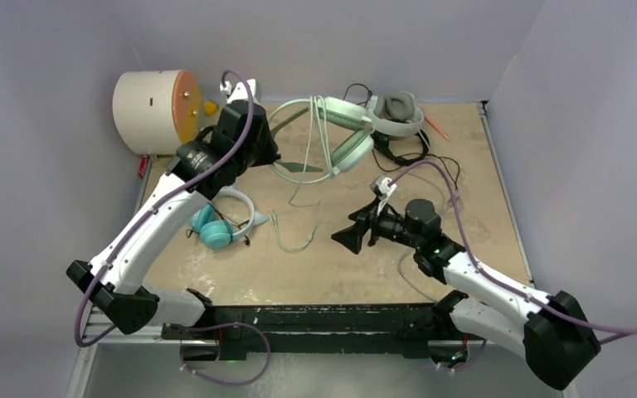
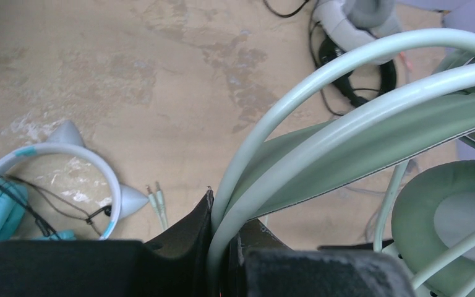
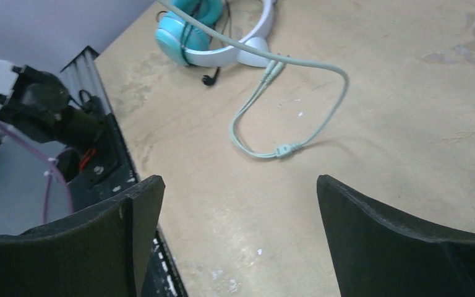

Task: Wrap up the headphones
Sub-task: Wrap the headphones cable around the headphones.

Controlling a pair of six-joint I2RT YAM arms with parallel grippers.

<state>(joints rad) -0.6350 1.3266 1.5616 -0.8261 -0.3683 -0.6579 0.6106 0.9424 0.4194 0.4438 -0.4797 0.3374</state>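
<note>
My right gripper (image 3: 238, 182) stands wide open with nothing between its fingers, hanging low over the bare counter (image 1: 464, 215) on the near side of the green headphones (image 1: 336, 137). Straight ahead of those open fingers, and a little to their left as I face the scene, lies the loose green cable (image 3: 287, 149) of those same headphones. It drops from the ear cups toward me and ends in a narrow loop flat on the counter, the small junction piece at the near end of the loop and the two plugs lying back toward the headphones. The loop's long axis runs roughly away from me, so I judge my fingers would close across its strands rather than along them. My right gripper is clearly the nearer one to it, and the cable is apart from it, not yet touched. My left gripper (image 2: 222, 230) is clamped on the thin green headband, holding the headphones at their far left side, so it is busy and further from the loop. The teal headphones (image 1: 216, 228) sit down to the left of the green pair, close under my left arm, and the white-and-grey headphones (image 1: 398, 112) lie on the counter beyond the green pair's right side. I take the next step to be picking up that loop to wind it.
</note>
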